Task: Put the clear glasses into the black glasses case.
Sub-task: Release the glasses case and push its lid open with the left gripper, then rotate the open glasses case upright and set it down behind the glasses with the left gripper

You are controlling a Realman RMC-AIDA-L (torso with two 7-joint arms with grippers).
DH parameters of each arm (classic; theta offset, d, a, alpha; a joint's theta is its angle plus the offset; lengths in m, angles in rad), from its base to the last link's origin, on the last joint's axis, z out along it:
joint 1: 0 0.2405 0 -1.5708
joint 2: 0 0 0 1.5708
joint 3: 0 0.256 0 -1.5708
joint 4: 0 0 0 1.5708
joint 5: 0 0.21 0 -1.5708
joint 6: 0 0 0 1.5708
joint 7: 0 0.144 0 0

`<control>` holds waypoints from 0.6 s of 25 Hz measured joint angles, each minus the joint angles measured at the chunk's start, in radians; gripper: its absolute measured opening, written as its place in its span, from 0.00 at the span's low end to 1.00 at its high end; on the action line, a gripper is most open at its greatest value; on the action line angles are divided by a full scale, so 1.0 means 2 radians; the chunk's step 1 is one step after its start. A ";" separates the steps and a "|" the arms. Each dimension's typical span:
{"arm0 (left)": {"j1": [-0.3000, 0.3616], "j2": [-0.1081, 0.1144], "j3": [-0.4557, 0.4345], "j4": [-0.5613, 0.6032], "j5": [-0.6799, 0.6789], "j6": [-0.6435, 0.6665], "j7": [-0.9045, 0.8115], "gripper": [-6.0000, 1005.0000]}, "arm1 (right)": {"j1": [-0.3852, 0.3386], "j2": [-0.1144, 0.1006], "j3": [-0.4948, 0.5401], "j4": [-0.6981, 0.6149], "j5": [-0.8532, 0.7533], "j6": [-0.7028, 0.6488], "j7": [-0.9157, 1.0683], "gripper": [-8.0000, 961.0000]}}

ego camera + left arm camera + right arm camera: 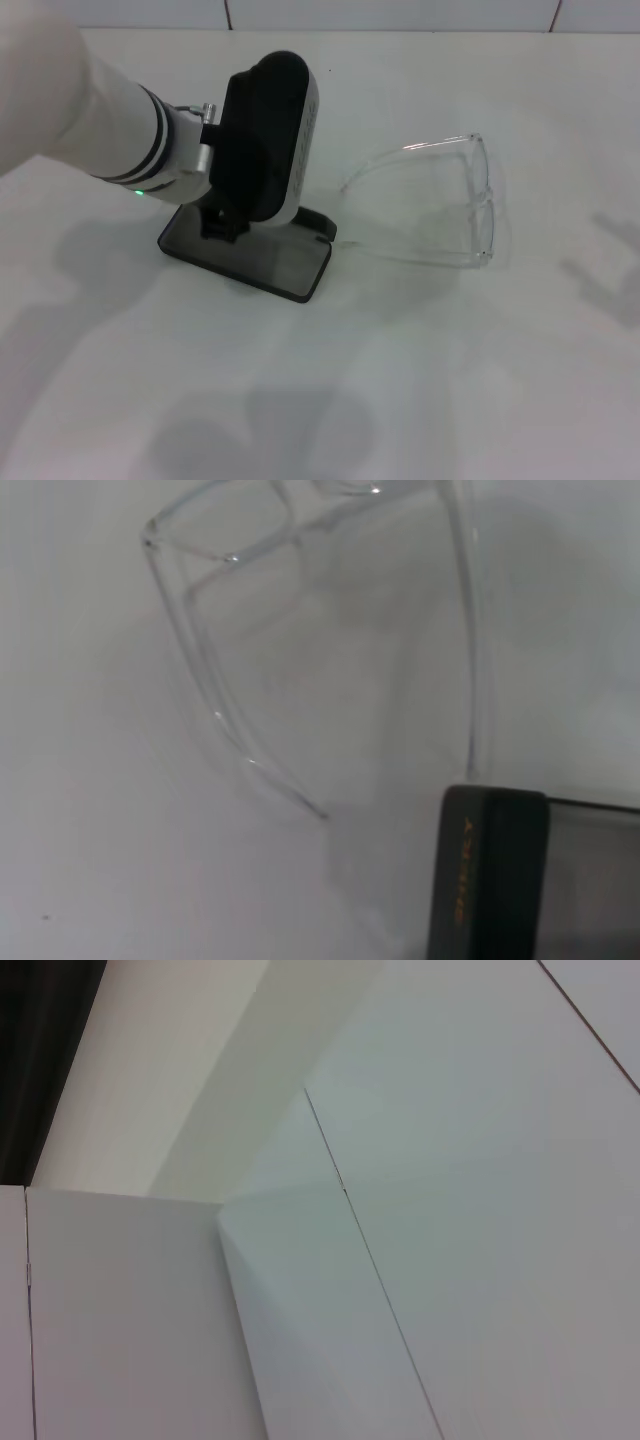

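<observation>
The clear glasses (486,200) lie on the white table right of centre, arms unfolded and pointing toward the case. The black glasses case (272,268) lies open and flat, grey lining up, just left of the nearer arm tip. My left gripper (225,222) reaches in from the left and hangs low over the far left part of the case, its black and white body hiding that part. In the left wrist view the glasses (216,716) sit beside a corner of the case (490,880) that bears gold lettering. My right gripper is out of view.
White tabletop (400,400) runs all around the case and glasses, with a tiled wall edge (400,28) along the back. The right wrist view holds only white panels (450,1160), their seams and a black strip at top left.
</observation>
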 joint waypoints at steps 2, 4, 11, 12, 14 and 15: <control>0.000 0.000 0.000 0.007 0.000 0.000 -0.010 0.36 | -0.002 0.000 0.001 0.000 0.000 0.000 0.000 0.86; 0.000 0.000 0.001 0.016 -0.001 0.004 -0.026 0.26 | -0.002 0.000 0.004 0.001 0.000 0.000 0.000 0.86; -0.002 0.000 0.017 0.055 -0.011 0.035 -0.118 0.20 | -0.005 -0.002 0.020 0.011 0.001 -0.003 -0.002 0.86; -0.002 0.000 0.029 0.061 -0.005 0.037 -0.138 0.20 | -0.005 -0.002 0.020 0.011 0.001 -0.003 -0.002 0.86; -0.002 0.000 0.040 0.064 0.001 0.037 -0.156 0.20 | -0.007 -0.002 0.023 0.011 0.001 -0.004 -0.003 0.86; -0.002 0.000 0.055 0.067 0.013 0.037 -0.176 0.20 | -0.007 -0.002 0.025 0.011 0.001 -0.004 -0.003 0.86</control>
